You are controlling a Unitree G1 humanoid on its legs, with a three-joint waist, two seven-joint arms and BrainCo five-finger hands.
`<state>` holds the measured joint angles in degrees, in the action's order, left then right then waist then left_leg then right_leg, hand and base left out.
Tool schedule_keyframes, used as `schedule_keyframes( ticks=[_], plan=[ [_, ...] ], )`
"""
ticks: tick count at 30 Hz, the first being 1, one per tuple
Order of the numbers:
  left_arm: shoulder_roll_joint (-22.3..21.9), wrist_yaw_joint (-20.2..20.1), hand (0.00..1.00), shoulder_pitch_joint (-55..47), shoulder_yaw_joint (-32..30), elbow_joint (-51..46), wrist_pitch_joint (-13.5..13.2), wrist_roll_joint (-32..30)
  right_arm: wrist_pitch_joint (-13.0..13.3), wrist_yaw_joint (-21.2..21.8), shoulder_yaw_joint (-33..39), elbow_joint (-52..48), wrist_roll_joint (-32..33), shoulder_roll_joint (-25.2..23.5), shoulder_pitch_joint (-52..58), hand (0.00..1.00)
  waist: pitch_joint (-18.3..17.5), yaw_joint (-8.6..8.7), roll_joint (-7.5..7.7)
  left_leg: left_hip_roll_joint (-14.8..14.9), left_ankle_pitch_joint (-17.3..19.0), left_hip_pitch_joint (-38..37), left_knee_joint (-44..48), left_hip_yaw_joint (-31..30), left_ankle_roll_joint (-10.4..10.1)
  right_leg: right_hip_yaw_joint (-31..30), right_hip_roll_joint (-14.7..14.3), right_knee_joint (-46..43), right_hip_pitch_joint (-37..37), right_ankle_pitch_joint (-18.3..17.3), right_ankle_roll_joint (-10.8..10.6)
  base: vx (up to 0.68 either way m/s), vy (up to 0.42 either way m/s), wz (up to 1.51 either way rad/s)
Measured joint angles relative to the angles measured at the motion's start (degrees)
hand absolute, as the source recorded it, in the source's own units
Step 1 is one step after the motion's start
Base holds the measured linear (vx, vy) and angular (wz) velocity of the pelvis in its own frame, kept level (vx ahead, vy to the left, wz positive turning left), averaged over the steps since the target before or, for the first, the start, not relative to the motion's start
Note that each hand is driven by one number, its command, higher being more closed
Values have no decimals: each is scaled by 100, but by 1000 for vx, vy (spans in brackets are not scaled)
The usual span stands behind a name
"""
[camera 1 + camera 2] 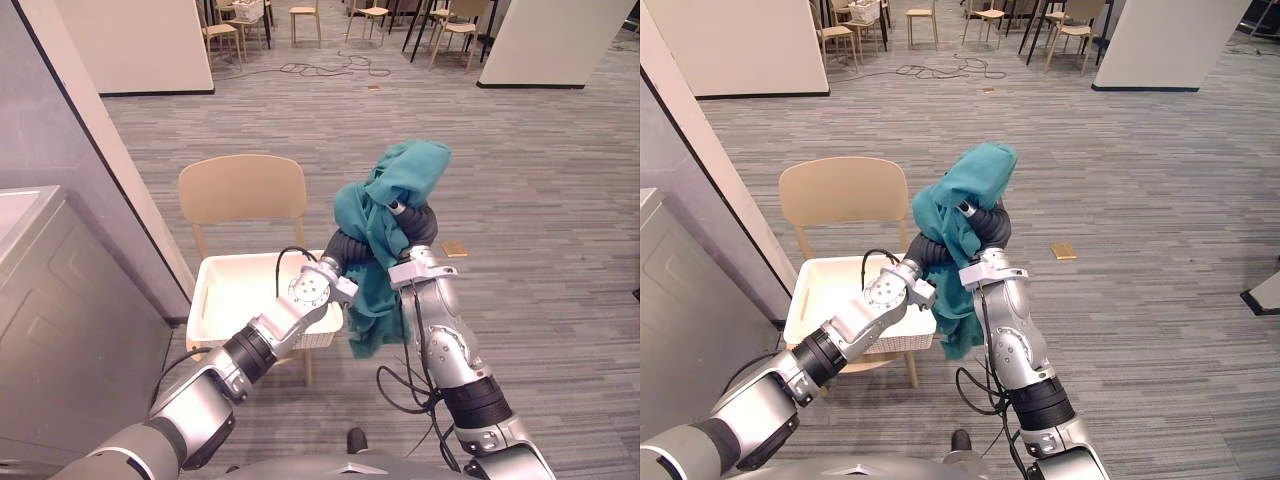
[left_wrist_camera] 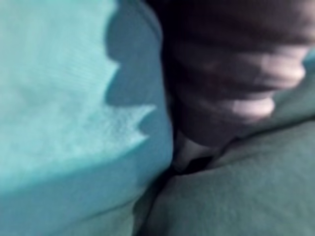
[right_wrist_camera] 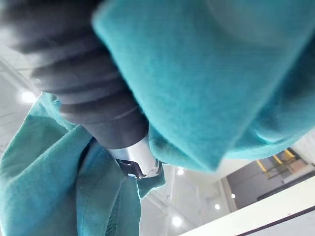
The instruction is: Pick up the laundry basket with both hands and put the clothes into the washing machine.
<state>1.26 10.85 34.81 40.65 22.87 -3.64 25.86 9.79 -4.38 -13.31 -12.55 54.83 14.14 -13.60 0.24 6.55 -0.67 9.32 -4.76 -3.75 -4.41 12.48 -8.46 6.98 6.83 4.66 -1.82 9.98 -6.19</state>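
Where the two arms meet to the right of the chair, a teal garment (image 1: 398, 185) is draped over both hands. It is soft and finely knitted, bunched into a peak at the top and let fall in loose folds below the wrists. The left hand (image 1: 352, 246) is marked by its dark ribbed cover at the cloth's left edge, and the right hand (image 1: 421, 226) by the same ribbed cover close beside it. The fingers of both are curled round the fabric.

A white laundry basket (image 1: 214, 300), rectangular with rounded corners and a woven side wall, is set on the seat of a pale wooden chair (image 1: 242, 188) with a curved back, just left of the hanging cloth. A grey washing machine (image 1: 70, 310) with a ribbed panel is placed at the left. The floor is covered with grey streaked carpet (image 1: 540, 200), on which a small tan plate (image 1: 455, 248) is laid. More wooden chairs (image 1: 305, 14) are ranged at the far end of the room.
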Motion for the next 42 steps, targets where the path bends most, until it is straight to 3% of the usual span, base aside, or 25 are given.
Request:
schedule_keyframes(
  ticks=[1, 2, 9, 15, 19, 22, 26, 28, 32, 38, 42],
  plan=[
    [3, 8, 100, 0, -5, -58, -3, 1, 32, 0, 1, -43, 0, 0, -2, 100, -2, -4, 3, 1, 0, -16, 0, 1, 6, -1, -2, 0, 16, 1, -5, 0, 0, 0],
    [9, 9, 100, -2, -4, -72, -3, 1, 48, 1, -1, -47, 1, -2, -2, 0, -2, -3, 3, 2, 3, -39, 1, 1, 13, -1, -3, 0, 42, -2, -8, 0, 0, 0],
    [35, 5, 100, -97, -73, -176, 0, -16, 46, 7, 18, -61, 1, -8, 8, 0, -3, -25, 7, 6, 27, -55, 33, 27, 27, -6, -16, 0, 53, -42, -46, -4, -1, -1],
    [40, -117, 100, -562, -950, -534, 2, -152, -29, 63, 414, -733, -3, -17, 907, 0, -4, -71, 5, 9, 27, -60, 28, 43, 23, -12, -28, -1, 46, -40, -76, -2, 0, -1],
    [301, -85, 100, -1159, -2382, -1052, -1, -293, -155, 95, 1159, -788, -19, -8, 1701, 0, -16, -85, -17, 18, 56, -108, 22, 107, 29, -42, -41, -2, 51, -44, -76, 0, 0, -7],
    [427, -79, 100, -1637, -3071, -1422, -14, -471, -247, 305, 1217, -984, -33, -35, 2086, 0, -40, -108, -53, 22, 85, -143, 20, 162, 6, -92, -49, -2, 51, -58, -68, -3, 2, -9],
    [453, 111, 100, -2592, -4613, -1965, -50, -480, -256, 430, 2153, -1007, -60, -303, 2604, 0, -60, -137, -85, 18, 133, -152, 16, 174, -17, -128, -48, -1, 49, -96, -47, -2, 2, -1],
    [450, 132, 100, -3007, -4915, -2248, -114, -481, -264, 454, 2327, -909, -77, -352, 2816, 0, -64, -169, -85, 15, 136, -157, 13, 174, -16, -125, -44, -1, 53, -110, -48, 0, 0, 0],
    [369, 19, 100, -3768, -5153, -2756, -225, -502, -393, 553, 2458, -354, -122, -733, 3118, 0, -81, -212, -100, 12, 142, -156, 3, 160, -3, -95, -35, -1, 63, -134, -55, 0, 0, 0],
    [-308, -317, 100, -5057, -5359, -3129, -378, -577, -603, 754, 2585, 834, -143, -1444, 3950, 0, -156, -336, -201, 35, 192, -239, 17, 157, -6, 11, -27, -3, 213, -210, -61, 17, 1, 5],
    [-590, -490, 100, -5694, -5425, -3126, -391, -565, -625, 755, 2829, 1645, -379, -1786, 4268, 0, -173, -436, -188, 48, 349, -296, 126, 147, 0, 140, 8, -7, 413, -313, -94, -4, 10, 13]
  ],
)
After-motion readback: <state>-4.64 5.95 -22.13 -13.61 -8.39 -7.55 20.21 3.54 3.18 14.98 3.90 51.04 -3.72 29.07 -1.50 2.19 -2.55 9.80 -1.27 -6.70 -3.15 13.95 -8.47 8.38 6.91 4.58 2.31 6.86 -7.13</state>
